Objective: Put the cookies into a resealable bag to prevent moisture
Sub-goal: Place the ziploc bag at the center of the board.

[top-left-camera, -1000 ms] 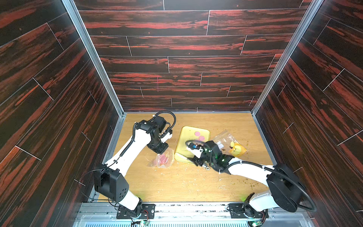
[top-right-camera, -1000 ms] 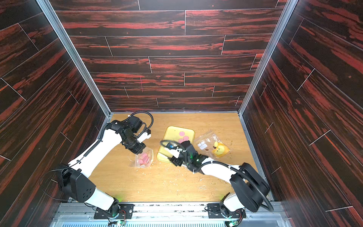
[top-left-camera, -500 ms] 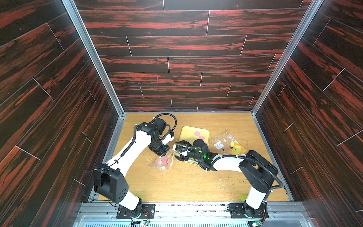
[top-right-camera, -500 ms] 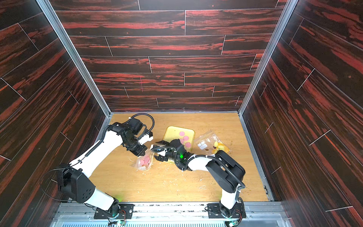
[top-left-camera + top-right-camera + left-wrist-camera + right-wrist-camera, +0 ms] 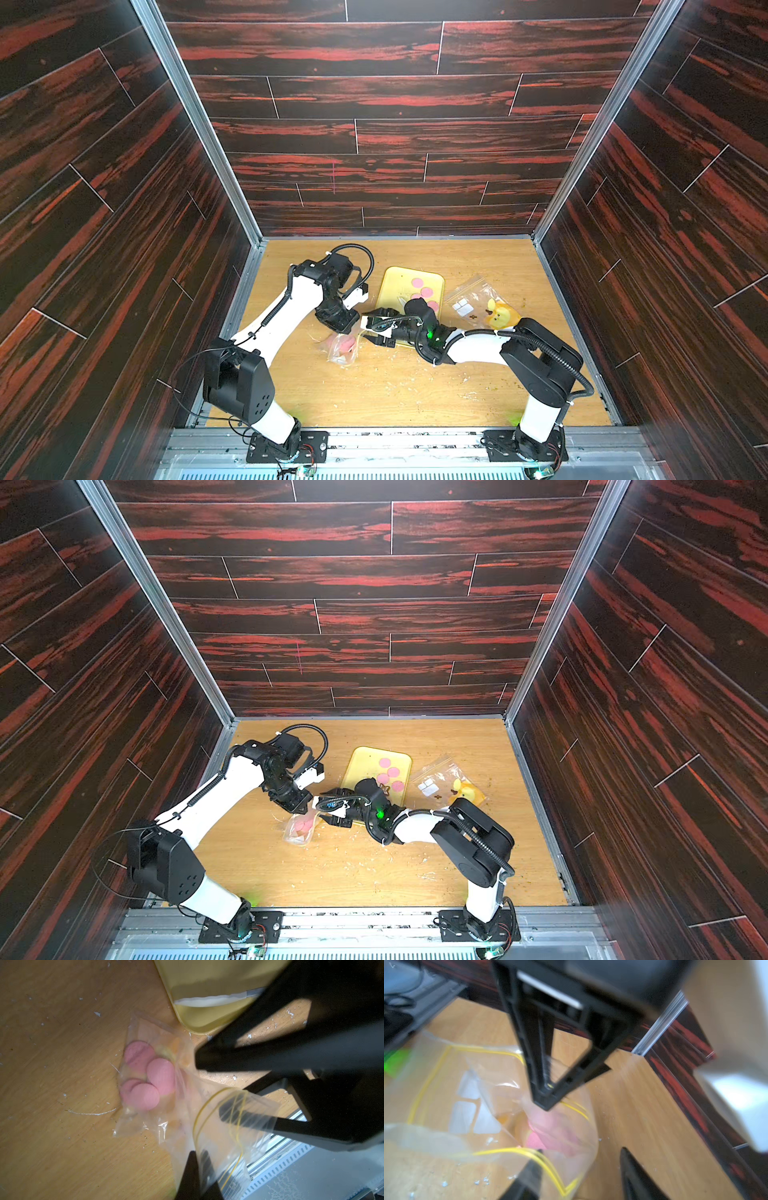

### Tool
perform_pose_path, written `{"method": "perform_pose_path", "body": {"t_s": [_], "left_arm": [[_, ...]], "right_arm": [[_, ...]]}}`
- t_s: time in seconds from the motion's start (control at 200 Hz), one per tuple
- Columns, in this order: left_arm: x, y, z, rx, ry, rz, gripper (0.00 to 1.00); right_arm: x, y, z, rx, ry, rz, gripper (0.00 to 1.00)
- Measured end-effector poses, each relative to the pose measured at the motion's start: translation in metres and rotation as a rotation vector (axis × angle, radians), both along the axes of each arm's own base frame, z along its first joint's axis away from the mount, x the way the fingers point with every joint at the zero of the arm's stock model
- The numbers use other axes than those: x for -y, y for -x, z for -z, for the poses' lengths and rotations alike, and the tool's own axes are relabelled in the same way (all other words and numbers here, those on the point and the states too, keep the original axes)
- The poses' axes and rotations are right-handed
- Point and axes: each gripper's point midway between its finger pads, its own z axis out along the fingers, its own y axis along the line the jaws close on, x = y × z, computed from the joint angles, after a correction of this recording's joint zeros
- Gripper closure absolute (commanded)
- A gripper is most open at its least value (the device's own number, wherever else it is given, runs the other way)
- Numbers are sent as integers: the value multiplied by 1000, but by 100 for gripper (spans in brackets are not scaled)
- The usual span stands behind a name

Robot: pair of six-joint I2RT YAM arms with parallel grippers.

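Between the shut left jaws the zip bag (image 5: 187, 1093) is held; its free rim is not yet pinched by the half-open right jaws.

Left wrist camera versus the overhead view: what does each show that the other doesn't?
Only the left wrist camera shows the yellow zip line at the mouth of the clear bag, and the cookies inside as separate pink discs. Only a top view shows more pink cookies lying on the yellow tray and a second bag near it. Both show the clear bag, its pink contents, part of the tray and the wooden table.
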Motion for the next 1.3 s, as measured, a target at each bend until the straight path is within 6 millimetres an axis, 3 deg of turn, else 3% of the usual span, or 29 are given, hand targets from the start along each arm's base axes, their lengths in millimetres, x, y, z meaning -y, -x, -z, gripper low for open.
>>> {"method": "perform_pose_path", "body": {"t_s": [0.361, 0.466, 0.661, 0.897, 1.047, 1.303], "left_arm": [[-4, -1, 1, 1, -23, -16, 100], [-5, 0, 1, -5, -27, -22, 98], [-6, 4, -4, -4, -23, -30, 92], [4, 11, -38, 73, 83, -29, 90], [22, 24, -57, 90, 190, 11, 86], [48, 32, -64, 67, 282, 72, 70]], "right_arm": [[-1, 5, 2, -67, -6, -7, 93], [-1, 6, 3, -84, -2, -8, 100], [4, 14, -5, -143, 6, -17, 100], [16, 33, -50, -270, 7, -29, 100], [33, 47, -72, -384, 49, -2, 100], [72, 71, -92, -585, 167, 97, 100]]}}
